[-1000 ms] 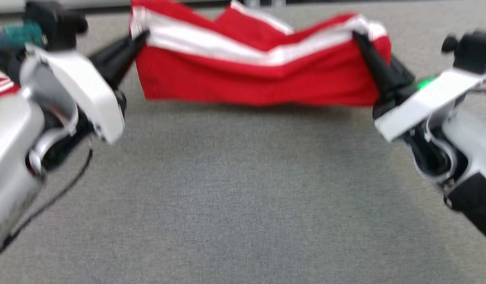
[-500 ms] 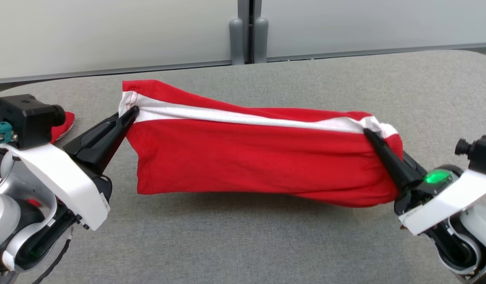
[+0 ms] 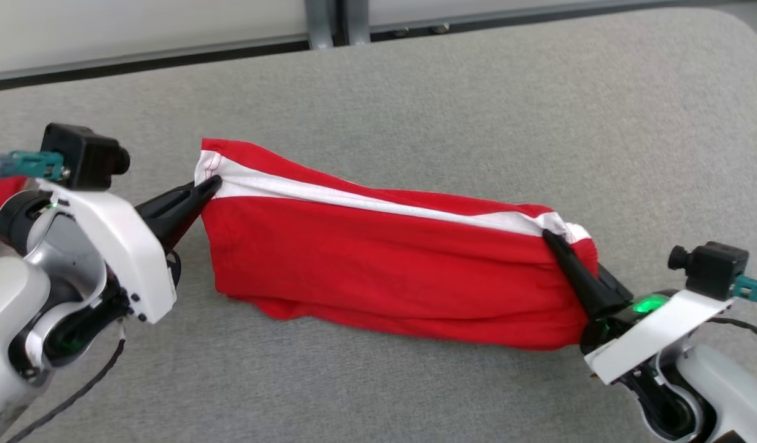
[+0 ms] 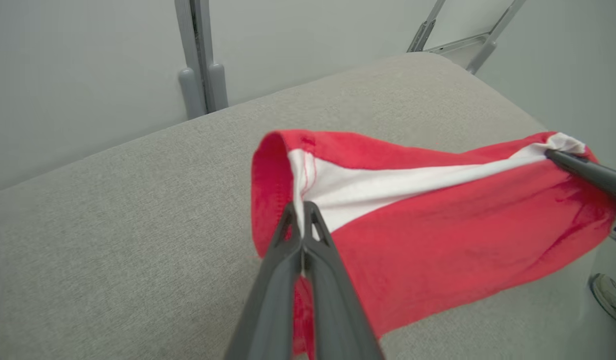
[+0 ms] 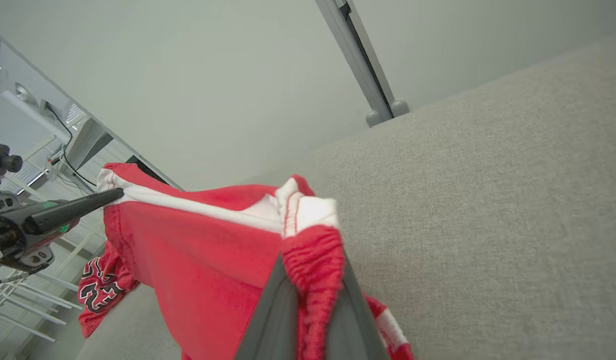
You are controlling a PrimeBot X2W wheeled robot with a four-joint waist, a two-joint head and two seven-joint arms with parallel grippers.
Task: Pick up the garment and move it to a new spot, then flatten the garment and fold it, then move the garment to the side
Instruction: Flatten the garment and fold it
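Bright, even, diffuse light, probably from overhead; no hard glare anywhere. The garment (image 3: 384, 271) throws only a thin soft shadow along its near edge onto the grey table (image 3: 476, 92). Head view sharp, colours saturated. A small green lamp (image 3: 647, 304) glows without flare. Both wrist views are wide-angle, with straight lines bowing and leaning toward the edges. Nearest foreground at their bottom edges slightly soft; the far background in the right wrist view is pale and washed.
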